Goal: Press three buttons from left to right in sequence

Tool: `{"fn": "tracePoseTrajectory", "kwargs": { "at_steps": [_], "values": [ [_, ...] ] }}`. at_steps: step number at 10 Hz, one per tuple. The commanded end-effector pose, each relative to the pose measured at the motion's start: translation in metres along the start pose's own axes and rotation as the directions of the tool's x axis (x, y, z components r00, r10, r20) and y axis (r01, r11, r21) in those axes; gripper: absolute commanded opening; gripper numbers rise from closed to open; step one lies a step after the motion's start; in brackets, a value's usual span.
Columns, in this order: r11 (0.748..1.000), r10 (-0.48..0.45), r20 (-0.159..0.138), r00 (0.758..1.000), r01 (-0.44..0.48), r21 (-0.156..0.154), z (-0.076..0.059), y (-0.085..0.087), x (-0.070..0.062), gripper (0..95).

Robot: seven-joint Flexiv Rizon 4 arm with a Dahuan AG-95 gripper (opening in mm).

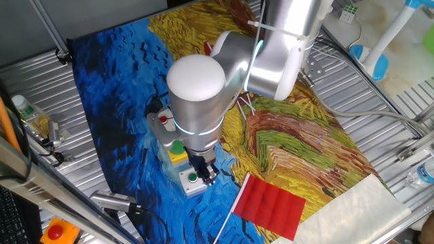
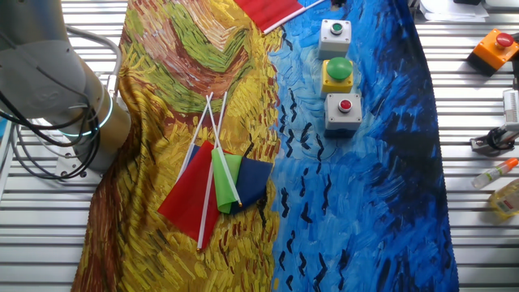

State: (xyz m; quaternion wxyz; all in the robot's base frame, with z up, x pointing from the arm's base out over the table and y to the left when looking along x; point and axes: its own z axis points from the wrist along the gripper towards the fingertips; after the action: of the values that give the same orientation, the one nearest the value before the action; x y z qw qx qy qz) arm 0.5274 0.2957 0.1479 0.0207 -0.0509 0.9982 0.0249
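Three button boxes stand in a row on the blue part of the painted cloth. They are a grey box with a small red button, a yellow box with a large green button and a grey box with a small green button. In one fixed view my gripper hangs from the silver wrist, over the line between the yellow box and the grey green-button box, partly hiding the yellow one. Its dark fingers show no clear gap or contact. The other fixed view shows all three boxes uncovered and no gripper.
An orange box with a red button sits off the cloth on the metal table. A red flag lies near the row's end. Several small flags on sticks lie on the yellow part. The arm's base stands beside the cloth.
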Motion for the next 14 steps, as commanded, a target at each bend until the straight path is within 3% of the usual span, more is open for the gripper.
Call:
{"fn": "tracePoseTrajectory", "kwargs": {
  "at_steps": [1,5,6,9,10,14],
  "values": [
    [1.0,0.013,-0.006,1.0,-0.013,-0.001,-0.0043,-0.001,0.0037,38.0],
    [1.0,0.016,-0.012,1.0,-0.016,0.001,-0.0073,-0.0018,0.0061,38.0],
    [1.0,0.016,-0.019,1.0,-0.016,0.004,-0.008,-0.0024,0.0069,19.0],
    [1.0,0.019,-0.022,1.0,-0.019,0.006,-0.0082,-0.0023,0.0071,19.0],
    [1.0,0.019,-0.025,1.0,-0.018,0.008,-0.0083,-0.0022,0.0071,0.0],
    [1.0,0.01,-0.031,0.999,-0.01,0.004,-0.0093,-0.0015,0.0073,0.0]
  ]
}}
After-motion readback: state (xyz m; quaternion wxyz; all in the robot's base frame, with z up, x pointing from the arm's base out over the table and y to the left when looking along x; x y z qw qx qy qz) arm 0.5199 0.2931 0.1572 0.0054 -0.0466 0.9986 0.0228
